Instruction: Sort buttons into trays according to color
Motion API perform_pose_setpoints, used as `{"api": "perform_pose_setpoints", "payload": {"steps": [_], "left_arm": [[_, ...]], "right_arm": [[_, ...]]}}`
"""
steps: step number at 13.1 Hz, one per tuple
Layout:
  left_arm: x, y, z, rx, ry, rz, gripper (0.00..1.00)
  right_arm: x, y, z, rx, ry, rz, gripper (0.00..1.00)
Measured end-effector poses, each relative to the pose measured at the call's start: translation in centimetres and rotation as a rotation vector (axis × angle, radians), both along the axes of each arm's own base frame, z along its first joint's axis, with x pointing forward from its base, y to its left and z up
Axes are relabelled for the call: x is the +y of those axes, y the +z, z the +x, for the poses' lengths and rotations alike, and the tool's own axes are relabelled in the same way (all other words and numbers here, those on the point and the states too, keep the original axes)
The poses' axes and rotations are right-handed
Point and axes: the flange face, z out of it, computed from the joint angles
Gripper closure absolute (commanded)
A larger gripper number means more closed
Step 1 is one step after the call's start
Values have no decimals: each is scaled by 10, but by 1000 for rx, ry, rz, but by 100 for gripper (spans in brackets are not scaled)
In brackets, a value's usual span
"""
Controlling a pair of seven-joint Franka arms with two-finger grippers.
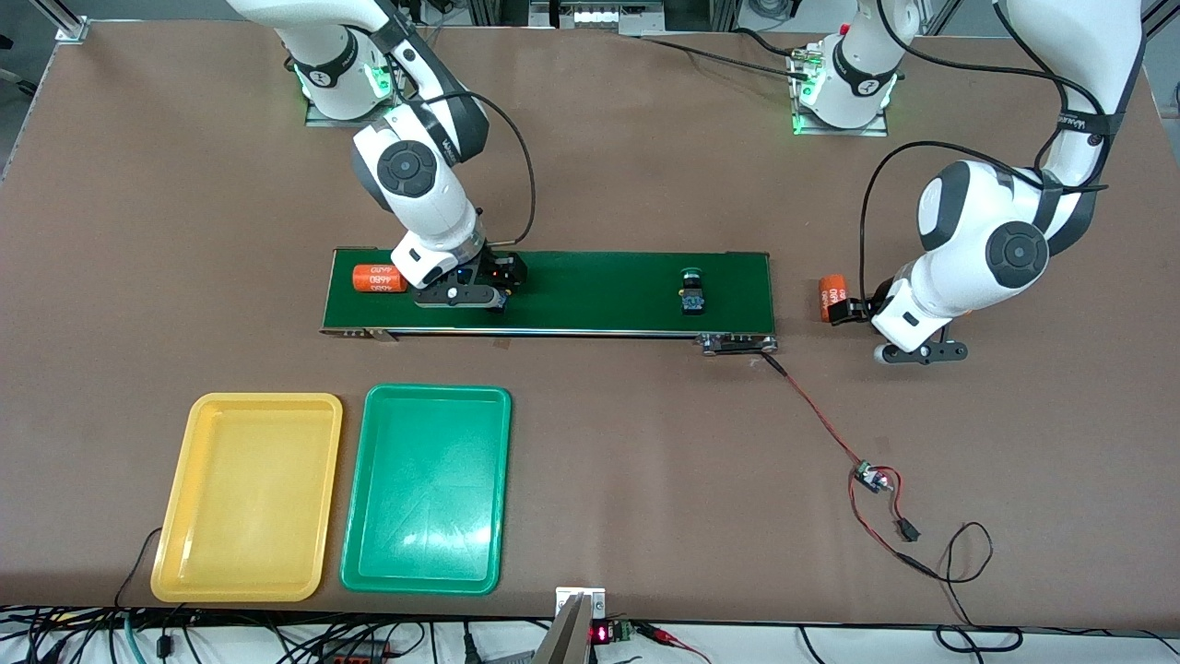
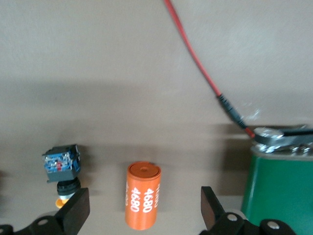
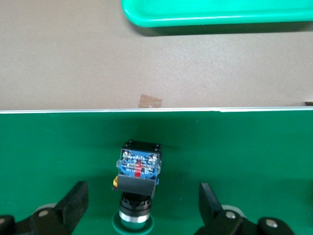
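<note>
A: Item one, the trays?

B: You have the yellow tray [image 1: 247, 498] and the green tray [image 1: 426, 489] side by side near the table's [image 1: 645, 461] front edge, toward the right arm's end. Nothing shows in either.

A: The buttons?

B: You can count three. A green-capped button [image 3: 137, 188] lies on the conveyor belt [image 1: 590, 290] under the right gripper [image 3: 142, 208], between its spread fingers, untouched. A second green-capped button [image 1: 692, 290] lies on the belt toward the left arm's end. A yellow-orange-capped button [image 2: 62, 169] lies on the table off that end of the belt, by the left gripper [image 2: 144, 210].

A: Anything in your way?

B: One orange cylinder marked 4680 [image 2: 143, 201] lies between the left gripper's spread fingers, not pinched. Another orange cylinder [image 1: 379, 278] lies on the belt's end beside the right gripper. A red wire [image 1: 830, 433] trails from the belt's corner across the table.
</note>
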Motion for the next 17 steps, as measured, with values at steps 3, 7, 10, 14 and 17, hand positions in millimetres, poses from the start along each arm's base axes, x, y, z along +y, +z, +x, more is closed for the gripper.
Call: {"api": "perform_pose_setpoints", "payload": {"steps": [3,7,10,14,17], "left_arm": [[1,-26,-22,50,-4,4,0],[2,-55,-45,43,-3,2,0],[1,-77,-60,44,-1,-4,0],[0,-97,-66,64,-6,-16,77],[0,-98,-67,66,-20,-19,100]], "right_arm": [[-1,-7,2,7,-3,-3,4],[-4,-14,6,9,1,-14,8],[-4,-17,5,10,6,-19,26],[-5,-24,5,1,41,-48,62],[-6,-26,5,2,44,-53,93]]}}
